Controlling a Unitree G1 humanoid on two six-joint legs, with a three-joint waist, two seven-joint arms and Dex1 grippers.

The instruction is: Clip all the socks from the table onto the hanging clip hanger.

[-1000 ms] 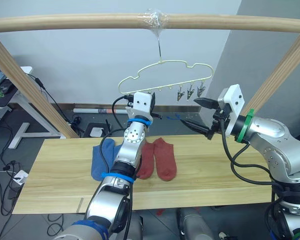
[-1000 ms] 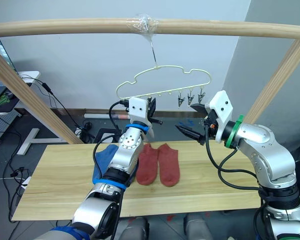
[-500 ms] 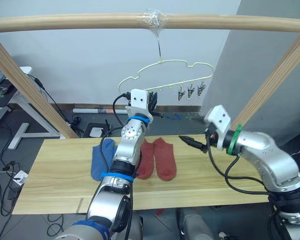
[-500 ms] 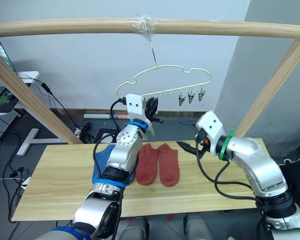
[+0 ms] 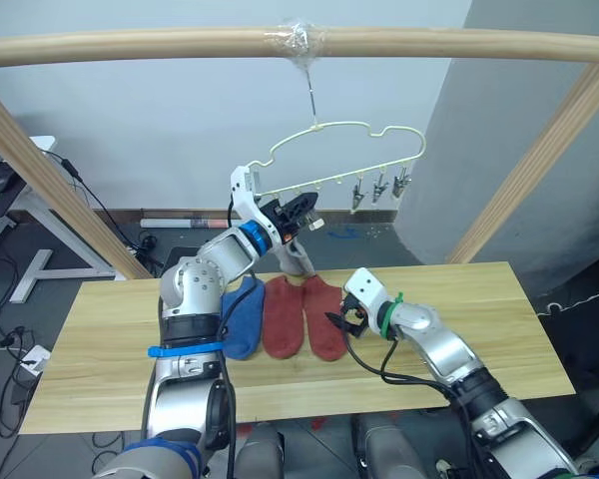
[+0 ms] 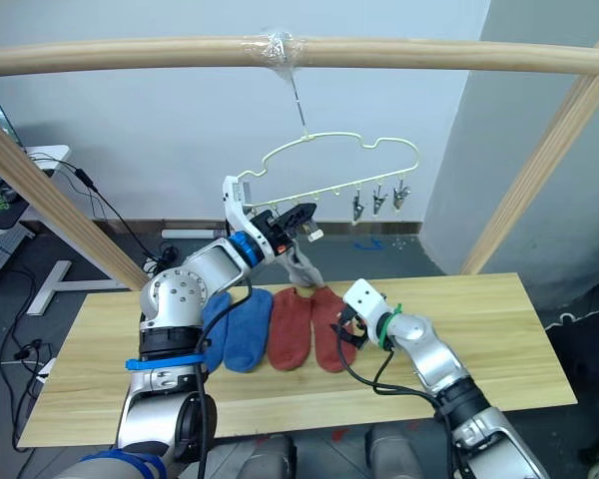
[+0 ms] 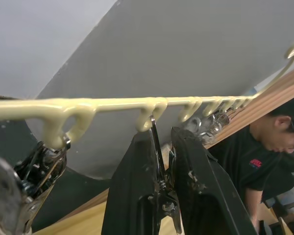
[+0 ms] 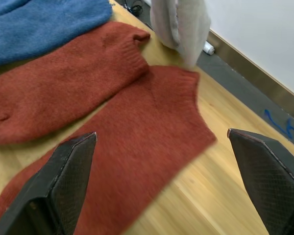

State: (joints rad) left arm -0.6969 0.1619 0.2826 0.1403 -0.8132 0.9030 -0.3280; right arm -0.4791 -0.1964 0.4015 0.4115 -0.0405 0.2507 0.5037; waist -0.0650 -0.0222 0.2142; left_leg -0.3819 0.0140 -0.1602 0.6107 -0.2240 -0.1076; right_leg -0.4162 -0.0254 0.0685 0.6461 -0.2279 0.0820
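left hand (image 7: 159,196) is raised to the clip hanger (image 5: 364,130), upper centre of the frame, its two black fingers (image 7: 132,196) pressed together on a silver clip (image 7: 157,161) hanging from the yellow lower bar. a light grey sock (image 5: 298,257) hangs just below that hand, above the counter (image 5: 499,329); whether the clip already bites it cannot be told.

right hand (image 8: 161,176) is low at centre frame, fingers wide apart, poised over the right-hand rust red sock (image 5: 325,317), not yet closed on it. the second rust red sock (image 5: 282,317) lies touching it on the left, and the blue socks (image 5: 242,317) lie beside that. three more clips (image 5: 379,188) hang free toward the hanger's right end.

judgement: the grey sock is being clipped while the next sock is being fetched. next move calls for lowering the right hand onto the red sock's cuff, pinching one layer cleanly, and lifting it to a free clip.
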